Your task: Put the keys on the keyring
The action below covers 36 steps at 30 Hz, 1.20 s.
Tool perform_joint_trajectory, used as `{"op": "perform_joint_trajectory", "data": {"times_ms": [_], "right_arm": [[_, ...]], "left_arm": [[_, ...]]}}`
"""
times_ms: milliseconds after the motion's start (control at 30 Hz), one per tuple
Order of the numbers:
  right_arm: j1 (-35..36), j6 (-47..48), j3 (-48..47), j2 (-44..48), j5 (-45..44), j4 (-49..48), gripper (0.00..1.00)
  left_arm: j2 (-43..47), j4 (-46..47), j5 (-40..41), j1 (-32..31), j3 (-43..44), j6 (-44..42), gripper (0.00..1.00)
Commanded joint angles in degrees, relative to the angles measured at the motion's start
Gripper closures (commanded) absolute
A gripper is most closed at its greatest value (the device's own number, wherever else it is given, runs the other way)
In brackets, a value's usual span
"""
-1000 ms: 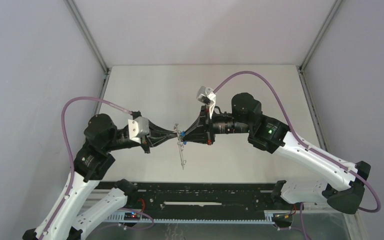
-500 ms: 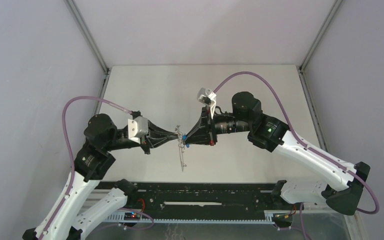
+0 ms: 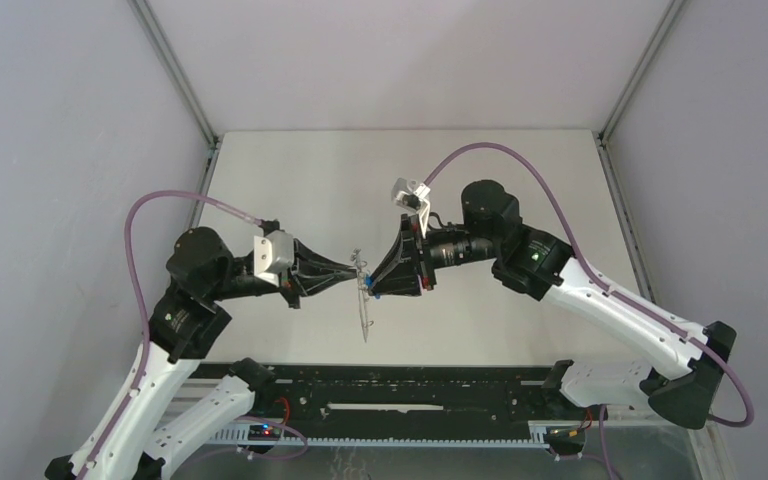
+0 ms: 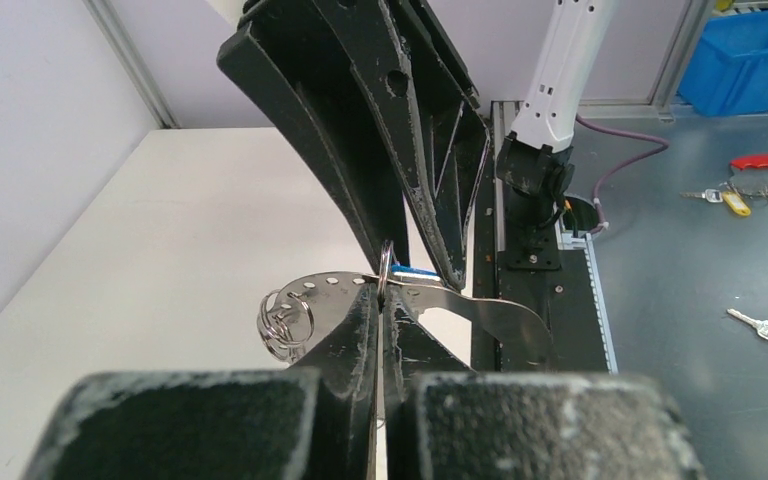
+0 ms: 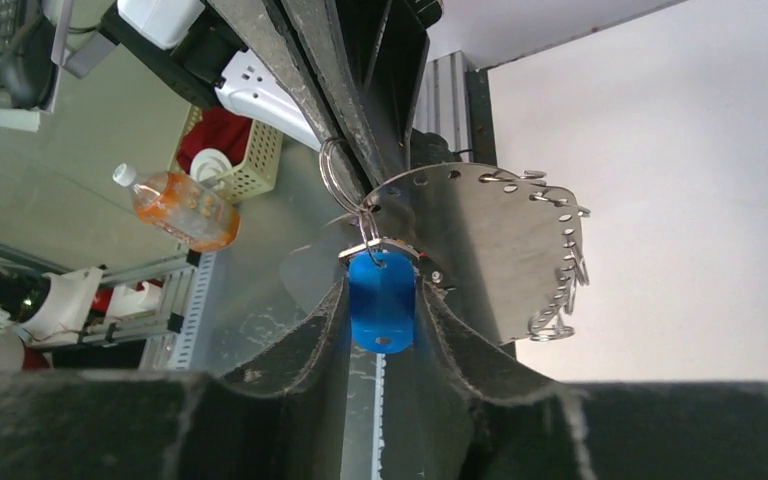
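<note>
**A:** Keyring (image 5: pixel 500 250) first. Where is it?

**B:** In the air over the middle of the table (image 3: pixel 290 190), between the two arms. From above it shows edge-on, a thin strip running toward 6 o'clock from where it is held.

**A:** Held by which one?

**B:** The left gripper (image 4: pixel 381 295), reaching in from 9 o'clock. Its jaws are pressed together on a wire ring attached to the flat band, with the wire sandwiched between the fingers (image 4: pixel 352 345). On its own camera, a bunch of wire loops (image 4: pixel 285 322) hangs off the rim at 9 o'clock of the grip.

**A:** And the right gripper (image 5: pixel 382 290)?

**B:** It comes in from 3 o'clock and meets the left one tip to tip. Its jaws stand a narrow way apart, with the blue key (image 5: pixel 382 312) between them. The plastic head faces the wrist camera flat-on and fills the gap from pad to pad.

**A:** Is it pinching the key?

**B:** I cannot tell. The pads sit right against both edges of the head, but nothing shows whether they press on it or only flank it.

**A:** How does the key sit against the keyring?

**B:** The head is just below the band's edge, at 7 o'clock of the plate in the right wrist view. A small loop (image 5: pixel 366 228) at 12 o'clock of the head runs up to a hole in the band. I cannot make out whether the key is fully threaded on it. More loops line the rim from 2 to 5 o'clock.

**A:** The blade?

**B:** Hidden between the fingers.
</note>
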<state>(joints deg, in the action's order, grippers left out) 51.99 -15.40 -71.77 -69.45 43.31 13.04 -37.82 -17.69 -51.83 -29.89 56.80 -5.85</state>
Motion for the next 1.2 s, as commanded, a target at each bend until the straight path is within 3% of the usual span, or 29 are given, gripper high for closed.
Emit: {"op": "perform_joint_trajectory", "data": {"times_ms": [0,233,500,800,1167], "right_arm": [[-0.69,1.34,-2.08,0.12,0.83,2.87,0.59],[-3.63,5.52,-4.15,5.46,-7.1,-0.2,0.37],[-0.77,6.28,-4.26,4.44,-6.61,-11.6,0.34],[2.59,7.35,-4.28,1.31,-5.36,-14.28,0.36],[3.56,6.73,-4.91,-0.15,-3.66,-13.48,0.57]], "left_arm": [[0.7,4.87,-1.44,-0.17,-0.63,1.53,1.0],[0.77,5.07,-2.4,-0.17,-0.98,2.33,1.0],[0.38,5.56,-2.6,-0.17,-1.09,3.76,1.0],[0.53,5.58,-2.87,-0.17,-1.12,4.17,1.0],[0.56,5.57,-2.86,-0.17,-0.99,4.3,1.0]]}}
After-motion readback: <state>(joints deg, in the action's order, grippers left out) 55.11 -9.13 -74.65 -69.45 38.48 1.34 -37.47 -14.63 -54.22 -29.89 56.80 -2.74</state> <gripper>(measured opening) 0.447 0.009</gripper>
